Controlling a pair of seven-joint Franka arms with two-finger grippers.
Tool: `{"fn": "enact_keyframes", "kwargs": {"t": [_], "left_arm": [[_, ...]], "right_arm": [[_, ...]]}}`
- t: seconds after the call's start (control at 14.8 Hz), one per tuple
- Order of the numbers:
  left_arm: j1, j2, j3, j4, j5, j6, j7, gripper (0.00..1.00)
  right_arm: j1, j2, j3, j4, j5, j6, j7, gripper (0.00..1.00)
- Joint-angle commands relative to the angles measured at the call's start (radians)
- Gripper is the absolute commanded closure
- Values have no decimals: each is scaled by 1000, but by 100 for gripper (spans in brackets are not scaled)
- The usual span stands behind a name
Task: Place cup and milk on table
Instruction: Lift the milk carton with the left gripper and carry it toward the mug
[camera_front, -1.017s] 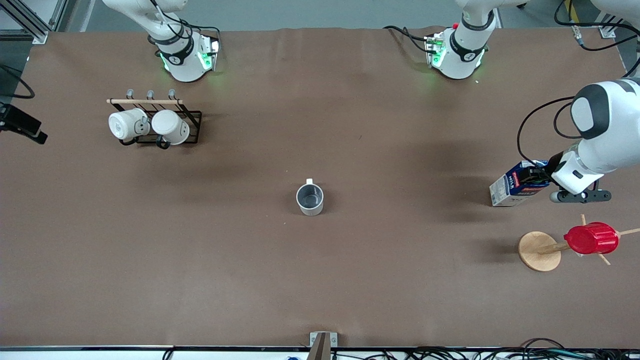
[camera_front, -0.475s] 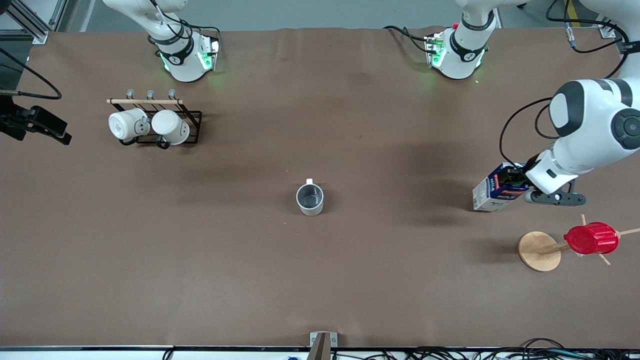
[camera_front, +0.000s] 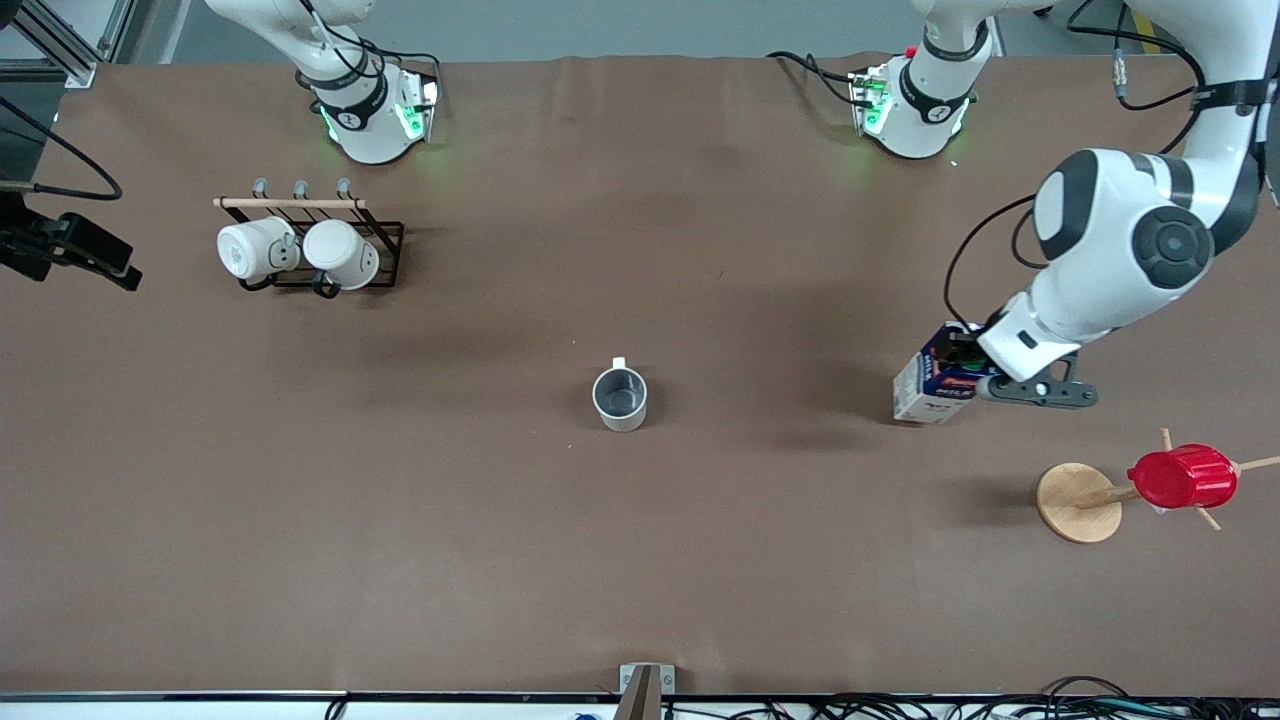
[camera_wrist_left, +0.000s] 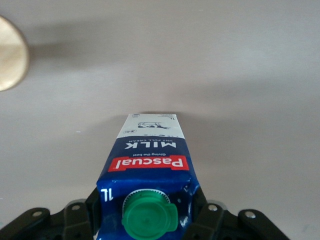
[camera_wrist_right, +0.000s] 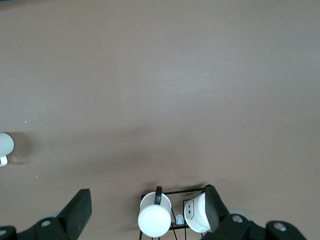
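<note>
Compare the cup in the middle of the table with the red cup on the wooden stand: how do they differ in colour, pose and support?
The cup is cream-white with a grey inside; the red cup is bright red and ribbed. The cup stands upright, mouth up; the red cup lies sideways. The cup rests on the table; the red cup hangs on a peg of the wooden stand. Neither is held by an end effector.

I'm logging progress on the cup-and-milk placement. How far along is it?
Done: the cup stands upright mid-table. In hand: the left gripper is shut on the milk, carried in the air toward the middle of the table. The right gripper is open, waiting. Left: set the milk down, release.
</note>
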Motion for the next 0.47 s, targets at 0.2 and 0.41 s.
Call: {"fn": "enact_keyframes", "kwargs": {"t": [0.2, 0.41], "left_arm": [[-1, -3, -187, 17, 16, -7, -233, 32], [-58, 30, -225, 50, 18, -7, -328, 32]], "right_arm": [[-13, -13, 6, -16, 15, 2, 12, 0], [-13, -13, 4, -16, 15, 1, 12, 0]]}}
